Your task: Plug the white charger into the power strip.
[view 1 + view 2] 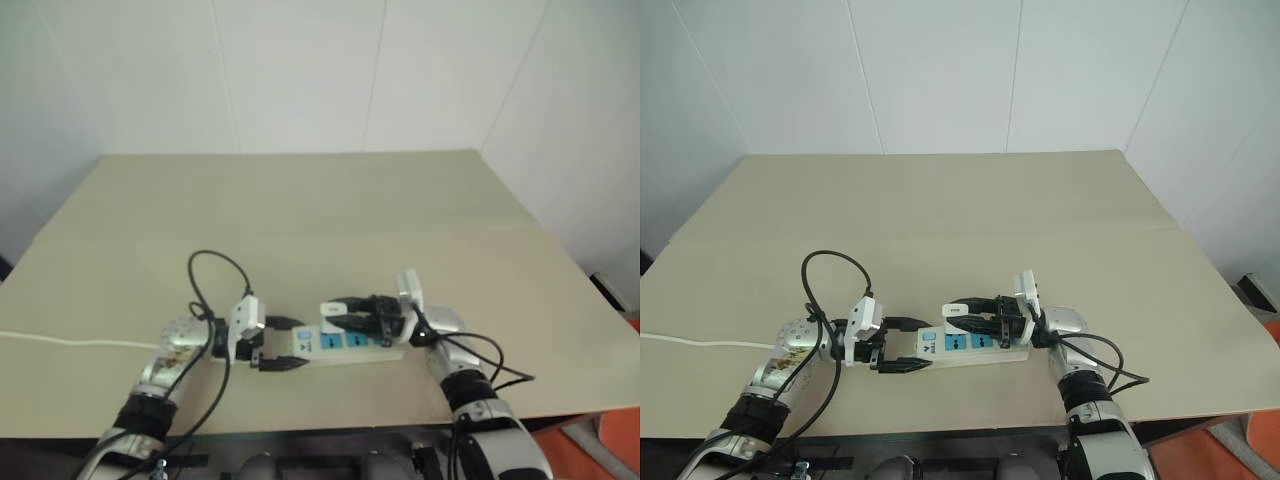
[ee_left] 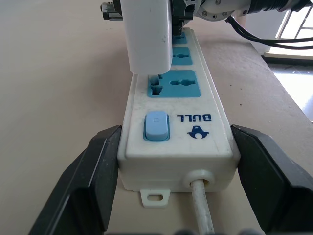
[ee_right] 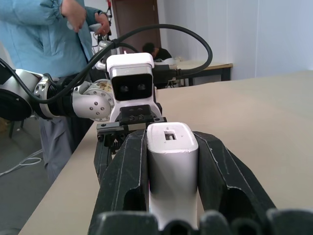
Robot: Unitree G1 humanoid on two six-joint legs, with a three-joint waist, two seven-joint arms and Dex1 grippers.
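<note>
At near centre of the beige surface: long white power strip w/ blue sockets. Left gripper fingers straddle its switch end. Right gripper fingers clamp small white boxy charger, above leftmost socket.

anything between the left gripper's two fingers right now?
Yes: the power strip's switch end sits between the left gripper's fingers, cord exiting toward the wrist. Clearest in left wrist view.
</note>
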